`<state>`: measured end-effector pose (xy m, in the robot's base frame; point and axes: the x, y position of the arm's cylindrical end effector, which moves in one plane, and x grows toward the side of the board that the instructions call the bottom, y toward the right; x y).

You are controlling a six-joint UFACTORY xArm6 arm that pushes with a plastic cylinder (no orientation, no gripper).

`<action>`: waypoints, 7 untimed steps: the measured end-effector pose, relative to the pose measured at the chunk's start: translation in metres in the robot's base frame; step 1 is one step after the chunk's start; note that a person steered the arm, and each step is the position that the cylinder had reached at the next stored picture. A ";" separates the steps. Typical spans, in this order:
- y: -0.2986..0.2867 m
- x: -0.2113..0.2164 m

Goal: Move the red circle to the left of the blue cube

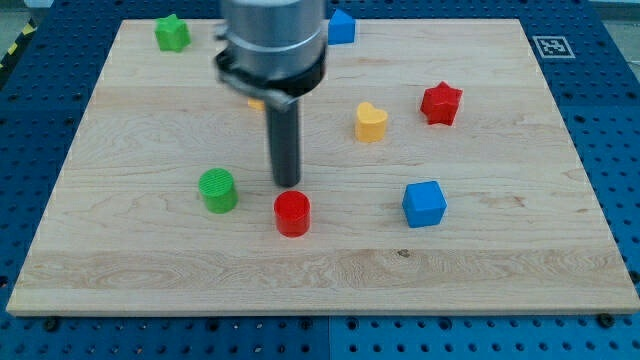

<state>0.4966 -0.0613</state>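
The red circle (292,213) is a short red cylinder on the wooden board, below the board's middle. The blue cube (424,203) sits to its right, well apart from it. My tip (287,184) is the lower end of the dark rod. It stands just above the red circle in the view, very close to its top edge; I cannot tell whether they touch.
A green cylinder (217,190) lies left of the red circle. A yellow heart (371,122) and a red star (441,103) lie at upper right. A green star (172,33) and another blue block (341,27) sit near the top edge. A yellow-orange block (256,102) is mostly hidden behind the arm.
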 end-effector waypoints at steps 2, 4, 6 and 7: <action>-0.045 0.039; -0.004 0.037; 0.050 0.051; 0.073 0.055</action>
<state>0.5519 0.0114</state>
